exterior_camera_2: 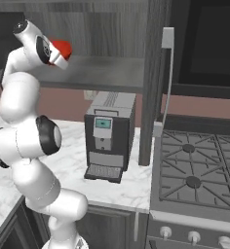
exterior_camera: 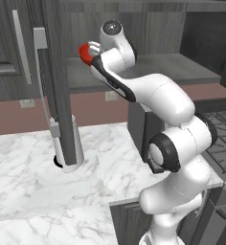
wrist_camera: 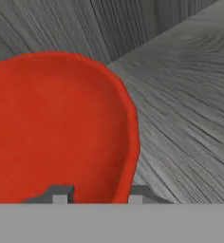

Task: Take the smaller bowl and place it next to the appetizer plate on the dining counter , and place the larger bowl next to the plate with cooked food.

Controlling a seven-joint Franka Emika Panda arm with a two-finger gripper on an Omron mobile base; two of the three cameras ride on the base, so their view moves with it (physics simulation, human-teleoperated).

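Left base view: the arm is reaching up into an open grey wood-grain cabinet shelf (exterior_camera: 182, 67) above the marble counter (exterior_camera: 38, 167). The gripper (exterior_camera: 88, 51) is sitting against the smaller bowl (exterior_camera: 84, 52), a glossy red shape at the hand's far end. The hand is hiding the fingers here, so I cannot tell their state from this side.

Right base view: the smaller bowl (exterior_camera_2: 62, 47) is showing just beyond the gripper (exterior_camera_2: 56, 52), over the shelf (exterior_camera_2: 107, 73). A coffee machine (exterior_camera_2: 107, 133) is standing on the counter below, beside a stove (exterior_camera_2: 200, 170).

Hand view: the smaller bowl (wrist_camera: 57, 128) is close before the camera, held tilted up off the shelf (wrist_camera: 190, 104). Its rim is passing between the two fingertips (wrist_camera: 60, 194), one inside the bowl, one outside. Whether they are pressing the wall cannot be judged.
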